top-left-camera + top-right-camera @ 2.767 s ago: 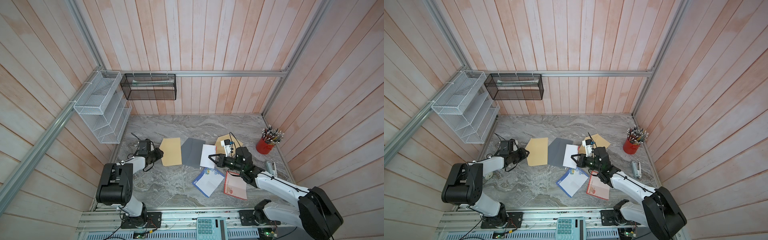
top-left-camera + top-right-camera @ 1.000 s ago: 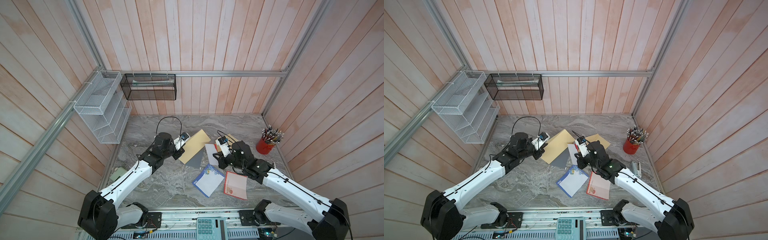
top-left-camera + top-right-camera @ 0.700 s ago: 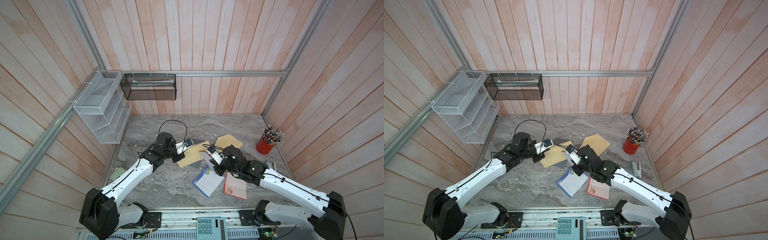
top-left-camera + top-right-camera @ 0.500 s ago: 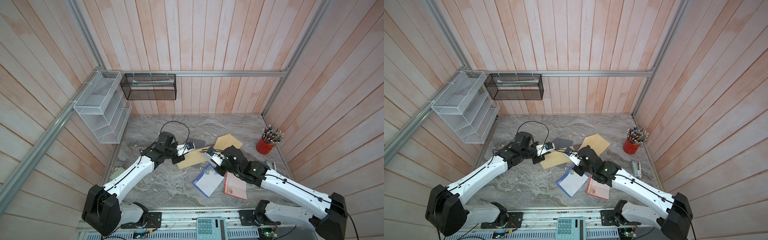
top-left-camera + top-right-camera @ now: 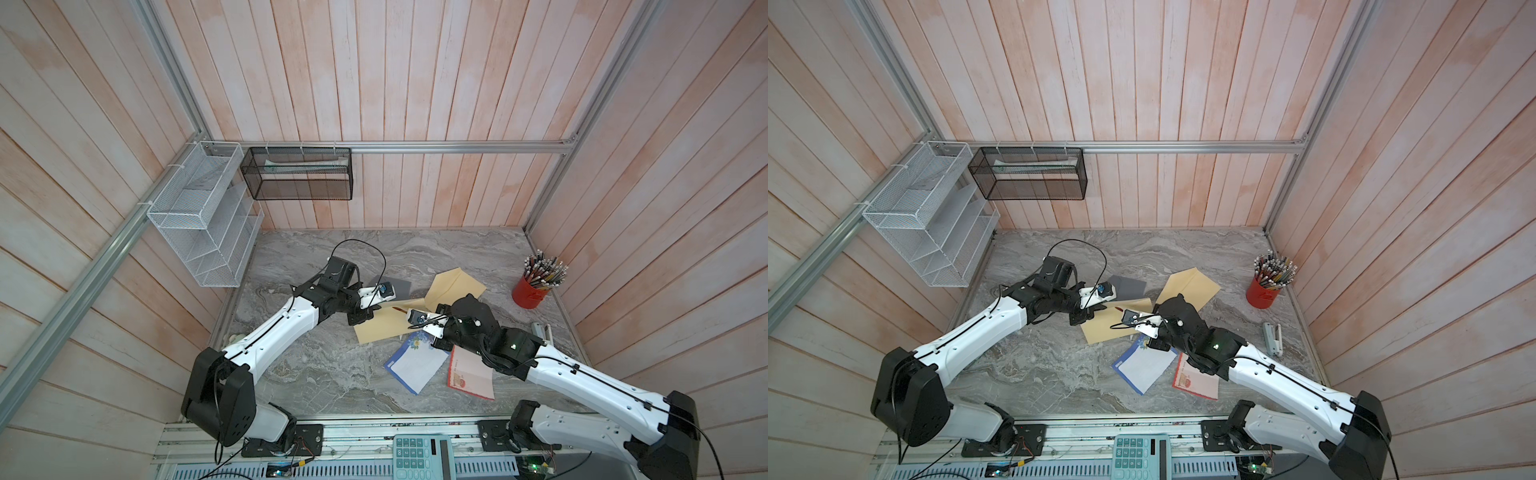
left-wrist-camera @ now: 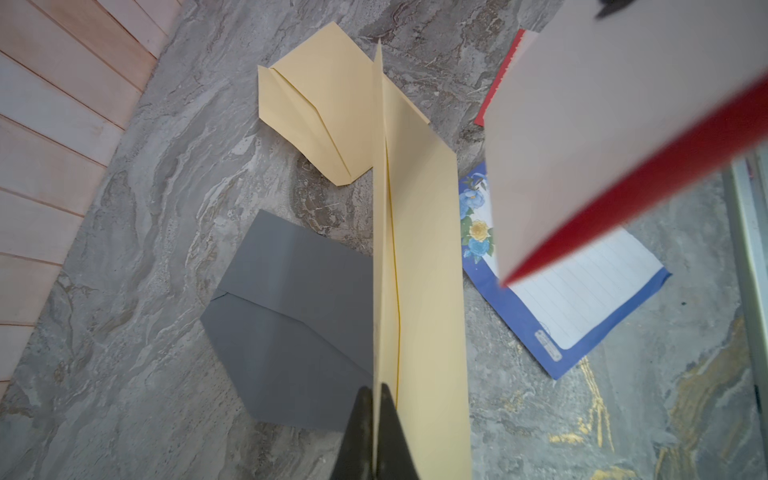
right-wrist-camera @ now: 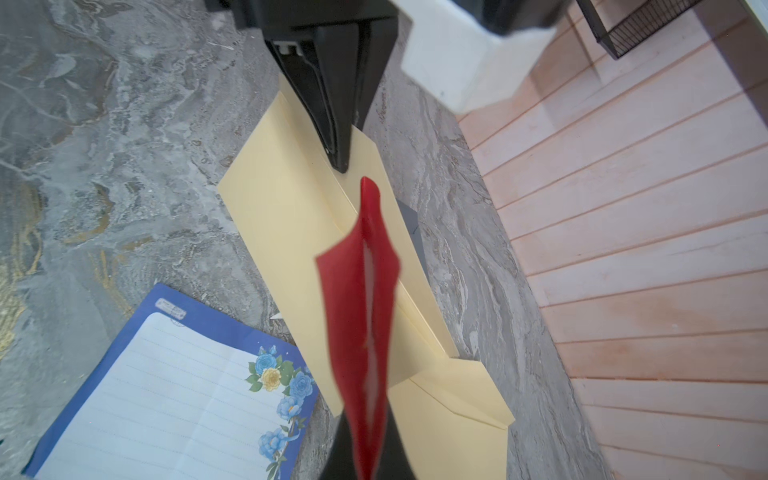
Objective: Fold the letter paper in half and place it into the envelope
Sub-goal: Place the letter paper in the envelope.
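- Clamped shut in the left gripper: one wall of the tan envelope at its mouth, with the pocket reaching out ahead of the jaws and gaping slightly.
- Clamped shut in the right gripper: the red-edged letter paper, apparently doubled over, sticking out ahead of the fingers and ending just short of the left gripper's tips, above the envelope.
- Probably light, limp and quick to crease or buckle, so best pinched near one end, as now, and led corner-first into the gap.
- Flat on the table below both grippers: a blue-bordered sheet, a grey envelope and a second tan envelope.
- Compared with nearly three seconds ago: then well apart, with envelope lying flat and paper already held up; now both lifted and brought nose to nose.
- Compared with half a second ago: paper closer to the envelope mouth.
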